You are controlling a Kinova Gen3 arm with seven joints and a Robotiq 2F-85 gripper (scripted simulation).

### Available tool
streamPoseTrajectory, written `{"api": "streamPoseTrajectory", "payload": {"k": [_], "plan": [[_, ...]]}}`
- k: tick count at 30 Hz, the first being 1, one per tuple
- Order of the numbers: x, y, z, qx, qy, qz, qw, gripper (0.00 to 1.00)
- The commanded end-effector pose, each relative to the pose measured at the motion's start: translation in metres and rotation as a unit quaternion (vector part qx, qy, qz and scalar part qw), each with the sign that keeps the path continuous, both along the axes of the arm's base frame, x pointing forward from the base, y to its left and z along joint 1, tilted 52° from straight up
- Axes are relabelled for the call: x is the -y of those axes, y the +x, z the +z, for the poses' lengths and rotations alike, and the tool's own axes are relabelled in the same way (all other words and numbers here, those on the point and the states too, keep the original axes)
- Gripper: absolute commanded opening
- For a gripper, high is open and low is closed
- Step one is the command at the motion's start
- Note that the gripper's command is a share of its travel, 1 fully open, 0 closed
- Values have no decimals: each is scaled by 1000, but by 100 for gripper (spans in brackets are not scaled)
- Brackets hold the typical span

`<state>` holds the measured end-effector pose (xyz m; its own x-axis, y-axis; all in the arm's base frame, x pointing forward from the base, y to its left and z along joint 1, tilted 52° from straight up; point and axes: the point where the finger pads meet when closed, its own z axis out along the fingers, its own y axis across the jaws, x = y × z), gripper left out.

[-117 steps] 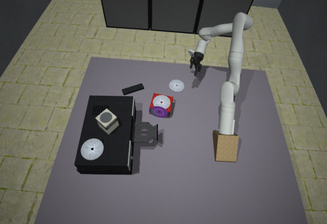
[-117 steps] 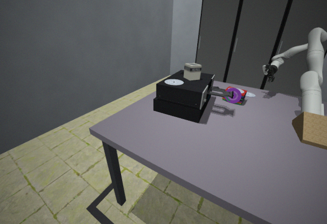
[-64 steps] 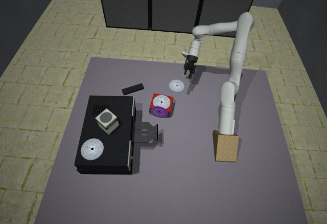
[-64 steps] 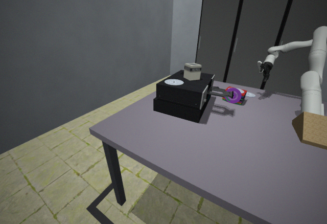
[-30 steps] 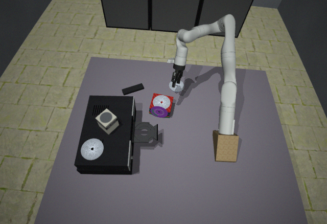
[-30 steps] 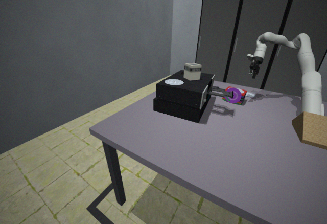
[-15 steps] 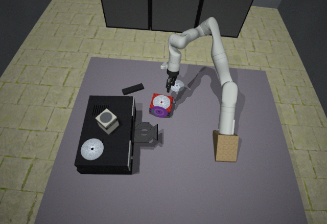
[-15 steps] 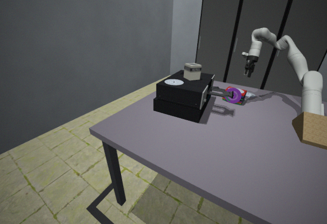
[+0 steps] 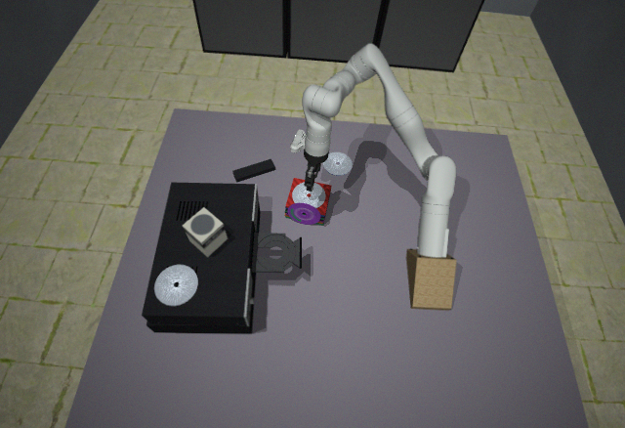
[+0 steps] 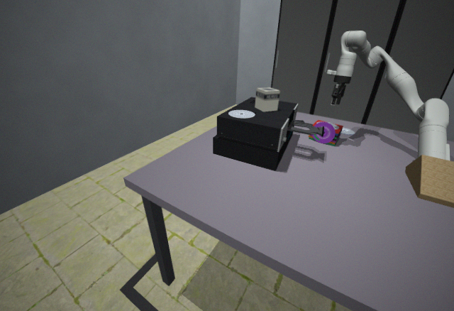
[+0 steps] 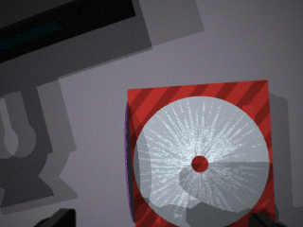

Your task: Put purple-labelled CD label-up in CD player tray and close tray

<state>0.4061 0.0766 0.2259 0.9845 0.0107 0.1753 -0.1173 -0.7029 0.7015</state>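
So my claw (image 9: 309, 189) (image 10: 334, 103) is spread wide, nothing in it, hanging above the red-topped stack (image 9: 326, 195) (image 10: 339, 129) (image 11: 142, 96) around mid-frame in the top view. Purple CD (image 9: 292, 213) (image 10: 330, 139) (image 11: 127, 161) leans against the stack's side, tray (image 9: 294, 251) (image 10: 301, 128) out and empty.

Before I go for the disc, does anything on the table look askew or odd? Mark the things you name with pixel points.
Yes: the purple-labelled CD (image 9: 313, 218) (image 10: 332, 136) (image 11: 127, 161) stands steeply tilted against the side of the stack of CD cases (image 9: 324, 193) (image 10: 338, 128) (image 11: 258, 92), rather than lying flat. The cream box (image 9: 217, 244) (image 10: 266, 103) on the CD player (image 9: 222, 292) (image 10: 249, 131) (image 11: 95, 15) also sits skewed to its edges.
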Motion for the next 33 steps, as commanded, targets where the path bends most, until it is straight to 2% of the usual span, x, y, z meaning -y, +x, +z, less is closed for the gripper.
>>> {"api": "streamPoseTrajectory", "payload": {"k": [1, 11, 33], "plan": [[-18, 5, -18, -16, -16, 11, 1000, 100], [-28, 15, -28, -24, -48, 17, 998, 100], [-29, 16, -27, -24, -52, 19, 998, 100]]}}
